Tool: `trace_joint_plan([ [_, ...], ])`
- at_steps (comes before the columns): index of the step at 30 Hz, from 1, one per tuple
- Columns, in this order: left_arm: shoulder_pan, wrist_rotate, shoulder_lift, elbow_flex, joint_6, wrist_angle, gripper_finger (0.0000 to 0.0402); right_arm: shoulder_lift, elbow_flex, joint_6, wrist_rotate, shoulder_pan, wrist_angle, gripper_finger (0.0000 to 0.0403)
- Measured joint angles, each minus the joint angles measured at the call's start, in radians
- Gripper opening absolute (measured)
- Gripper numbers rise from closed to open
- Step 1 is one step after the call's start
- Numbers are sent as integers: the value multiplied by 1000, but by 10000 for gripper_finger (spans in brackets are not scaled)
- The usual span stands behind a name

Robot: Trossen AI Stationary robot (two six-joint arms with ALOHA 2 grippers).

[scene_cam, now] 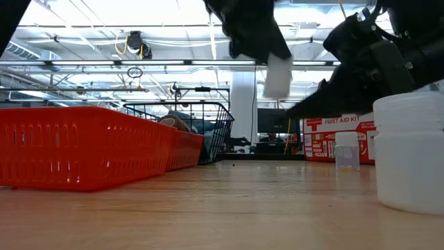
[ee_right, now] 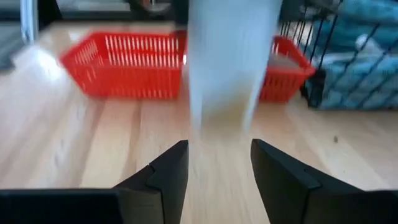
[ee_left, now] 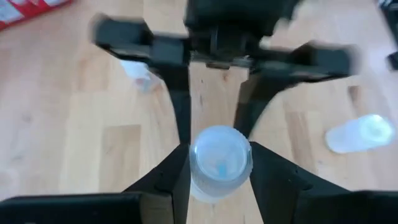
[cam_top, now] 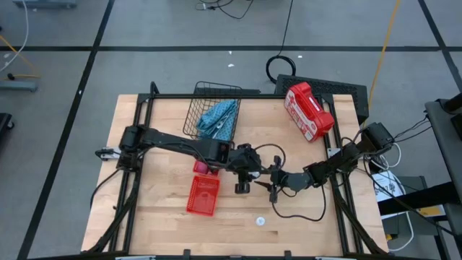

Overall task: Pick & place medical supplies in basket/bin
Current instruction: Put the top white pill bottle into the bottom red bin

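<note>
Above the middle of the wooden table (cam_top: 159, 217), the left gripper (ee_left: 214, 155) grasps a small white vial (ee_left: 221, 163) between its fingers, lifted clear of the surface, while the right gripper (ee_right: 219, 163) faces it with fingers spread and empty. Two red bins (cam_top: 203, 195) lie just beside the left arm, one partly hidden under it. The black wire basket (cam_top: 209, 108), holding a light-blue pouch (cam_top: 220, 118), stands at the far edge, near the red and white first-aid case (cam_top: 309, 110). Another vial (cam_top: 260, 221) rests near the front edge.
</note>
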Motion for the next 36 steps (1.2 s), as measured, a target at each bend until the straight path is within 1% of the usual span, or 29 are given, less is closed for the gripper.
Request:
trace_joint_plan([
  [3,-11,-23,-58,-3,-15,-55,139,1,-1,3,-2,0,-3,168],
  [5,-25,-47,-97,-28,-28,-71,139,0,-1,4,-1,1,2,168],
  [9,-63,-122,-216,-133,-85,-67,139,1,-1,4,0,6,2,164],
  [11,-87,-168,-296,-217,-138,-50,139,1,-1,4,0,8,2,164],
  [14,-134,-234,-429,-376,-239,0,139,1,-1,4,0,8,2,164],
  [18,-217,-347,-603,-601,-426,92,139,1,-1,4,0,7,4,161],
  [20,-260,-398,-661,-710,-511,138,139,1,-1,4,0,7,7,160],
  [23,-316,-427,-702,-850,-600,247,139,1,-1,4,0,7,9,161],
  [26,-371,-427,-707,-943,-648,330,139,1,-1,4,0,7,12,161],
  [30,-425,-482,-706,-1011,-730,330,139,1,-1,4,0,7,30,157],
  [33,-440,-517,-706,-1044,-780,327,139,1,-1,4,0,7,40,156],
  [36,-447,-531,-706,-1070,-809,348,139,1,-1,3,0,7,39,155],
])
